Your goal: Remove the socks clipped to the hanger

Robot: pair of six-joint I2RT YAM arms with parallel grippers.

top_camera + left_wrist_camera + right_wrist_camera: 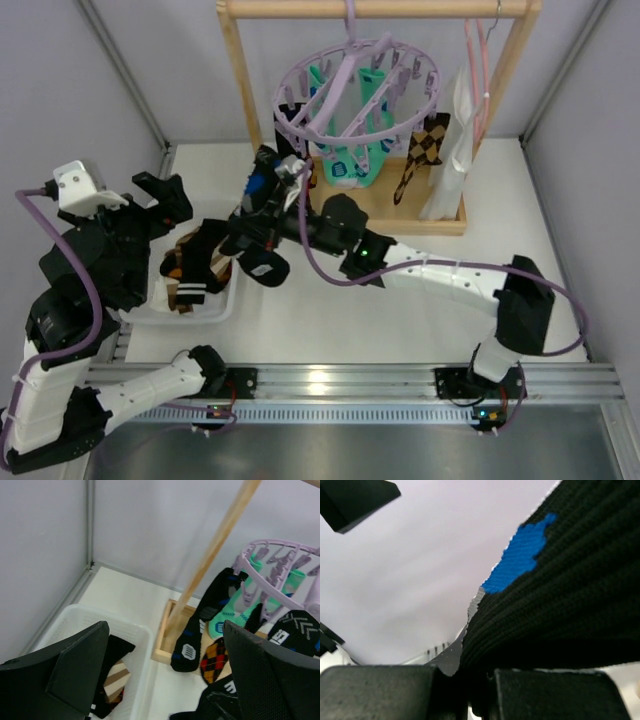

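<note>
The lavender ring hanger [355, 90] hangs from a wooden rack; it also shows in the left wrist view [280, 560]. Teal green socks [350, 165] and a brown-black diamond sock [420, 150] hang from its clips. My right gripper [265, 205] is shut on a black-blue sock [560, 590] at the hanger's left side; that sock [200, 625] is off the clips. My left gripper [165, 200] is open and empty [165, 680] above a white basket [228, 300], left of the rack. An orange-red check sock [215, 660] hangs beside another black-blue one.
The basket holds several socks [195, 265]. The wooden rack's left post [215, 555] stands between my left gripper and the hanger. A thin pink wire hanger [478, 70] with a white cloth [450, 160] hangs at the rack's right end. Grey walls enclose the table.
</note>
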